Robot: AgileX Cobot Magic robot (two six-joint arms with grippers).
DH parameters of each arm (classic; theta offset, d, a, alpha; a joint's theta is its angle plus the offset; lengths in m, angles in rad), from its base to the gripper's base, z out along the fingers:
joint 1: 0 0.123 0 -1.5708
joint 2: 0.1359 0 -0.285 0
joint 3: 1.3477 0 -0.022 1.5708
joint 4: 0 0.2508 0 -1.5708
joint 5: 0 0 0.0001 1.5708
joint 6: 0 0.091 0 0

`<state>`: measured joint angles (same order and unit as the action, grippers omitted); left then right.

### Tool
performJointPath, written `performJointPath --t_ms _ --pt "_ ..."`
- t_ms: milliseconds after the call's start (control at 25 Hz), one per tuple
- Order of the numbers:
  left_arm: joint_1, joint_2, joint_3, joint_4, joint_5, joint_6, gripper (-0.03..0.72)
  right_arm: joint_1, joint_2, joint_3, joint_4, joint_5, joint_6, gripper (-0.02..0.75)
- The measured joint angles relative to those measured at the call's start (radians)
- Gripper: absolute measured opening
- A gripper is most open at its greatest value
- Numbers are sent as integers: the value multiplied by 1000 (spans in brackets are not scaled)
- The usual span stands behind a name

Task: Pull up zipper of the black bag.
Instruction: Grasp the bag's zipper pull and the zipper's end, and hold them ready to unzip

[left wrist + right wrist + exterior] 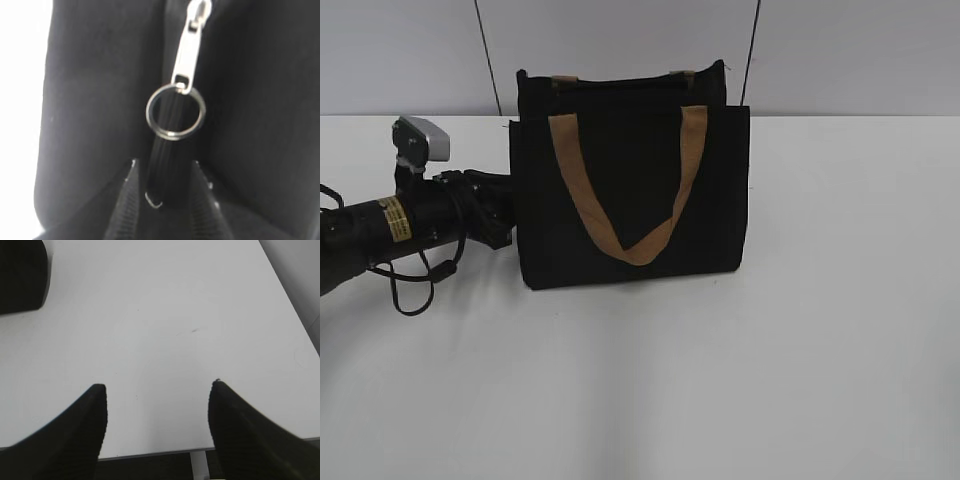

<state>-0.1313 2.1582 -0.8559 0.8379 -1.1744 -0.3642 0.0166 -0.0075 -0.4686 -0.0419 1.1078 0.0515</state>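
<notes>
The black bag [630,190] stands upright mid-table, with a tan strap [620,190] hanging across its front. My left gripper [500,215] is against the bag's left side. In the left wrist view the zipper's silver pull [189,50] and its ring [175,112] hang on the black fabric just beyond my fingertips. The left gripper [163,167] is partly open, closing on the ribbed black zip strip [167,150] below the ring. My right gripper [157,387] is open and empty above the white table. It does not show in the exterior view.
The white table [820,350] spreads around the bag. A corner of the bag [20,275] shows at the top left of the right wrist view. The table's edge [150,454] lies just under the right fingers. A grey wall [860,50] stands behind.
</notes>
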Motion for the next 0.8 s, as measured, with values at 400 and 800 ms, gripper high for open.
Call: performJointPath --t_ms 400,800 --pt "-1 0 0 -6 -12 0 132 0 0 0 0 0 0 484" --pt "17 -41 6 -3 62 -46 -1 0 0 0 0 0 0 484"
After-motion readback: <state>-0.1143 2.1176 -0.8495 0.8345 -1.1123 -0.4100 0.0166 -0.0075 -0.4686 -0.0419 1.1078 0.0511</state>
